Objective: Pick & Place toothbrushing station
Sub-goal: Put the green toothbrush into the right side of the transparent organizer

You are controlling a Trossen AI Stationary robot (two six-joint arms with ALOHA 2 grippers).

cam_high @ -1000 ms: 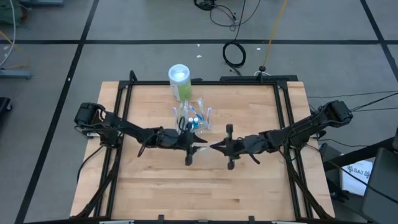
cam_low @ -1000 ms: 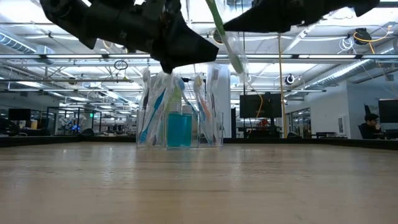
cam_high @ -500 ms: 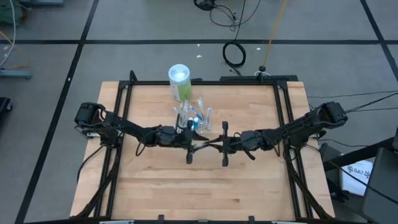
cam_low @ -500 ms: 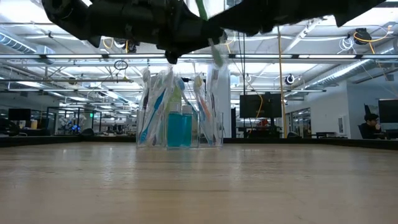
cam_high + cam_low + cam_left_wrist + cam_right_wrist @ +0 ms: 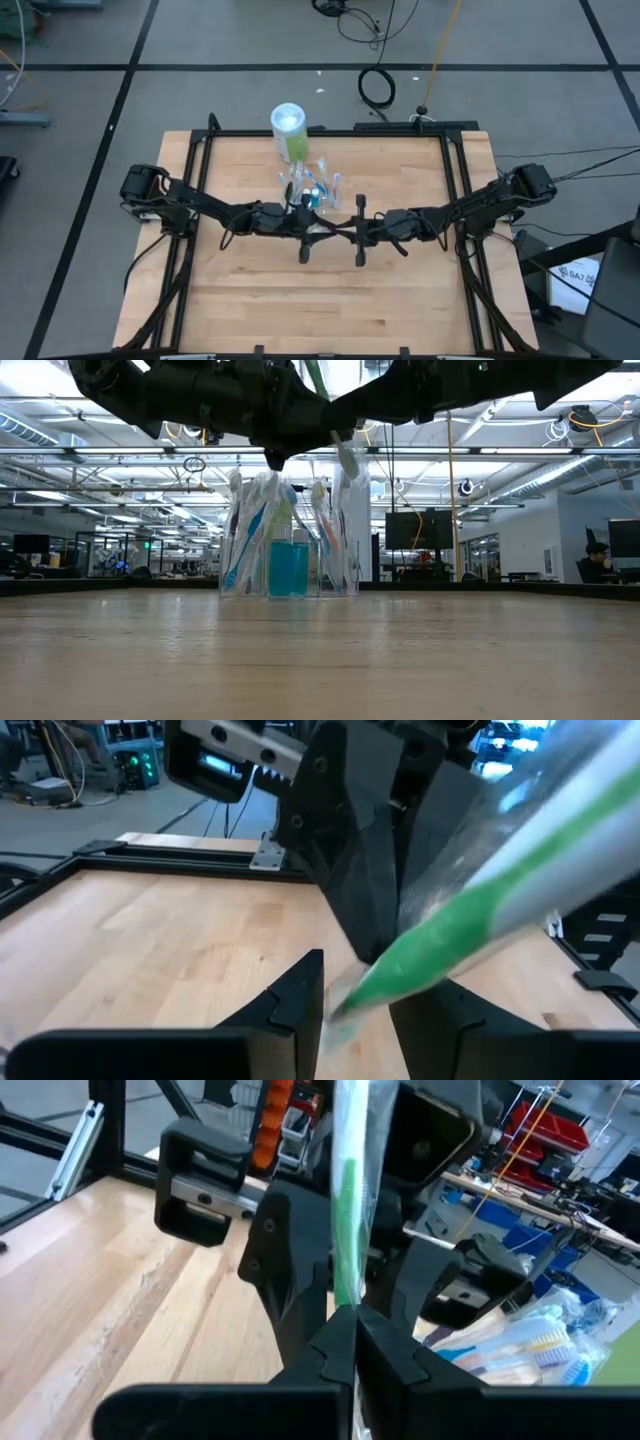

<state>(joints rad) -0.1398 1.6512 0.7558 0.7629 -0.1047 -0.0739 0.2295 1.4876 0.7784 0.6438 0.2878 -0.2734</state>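
Note:
A green toothbrush in a clear wrapper [image 5: 332, 232] hangs above the table's middle between my two grippers, which meet tip to tip. My right gripper [image 5: 345, 233] is shut on it, and my left gripper is part open around it. Just beyond them, toward the far edge, the small clear container [image 5: 312, 190] stands on the table. It holds several wrapped toothbrushes upright and something teal [image 5: 290, 568]. In the low view the held toothbrush [image 5: 335, 430] slants down in front of the container [image 5: 290, 540]. My left gripper [image 5: 355, 990] has the wrapped toothbrush's lower end [image 5: 345, 1002] between its two fingers, coming level from the table's left. The brush rises from between them at a slant, clear of the table. My right gripper [image 5: 353, 1325] pinches the wrapped toothbrush [image 5: 345, 1285] between its two fingers, coming level from the table's right, close beside the left fingers [image 5: 290, 1270]. The brush stands up out of the hold, clear of the table.
A taller green-and-white canister [image 5: 288, 130] stands at the table's far edge behind the container. A black frame rail [image 5: 330, 132] runs round the tabletop. Bare wood lies toward the near edge [image 5: 330, 310]. A person sits far off in the room [image 5: 597, 560].
My right gripper has gone toward the table's left, up to my left gripper, and has brought the toothbrush that it already held alone. In the low view the toothbrush has shifted a little with it, staying clear of the table.

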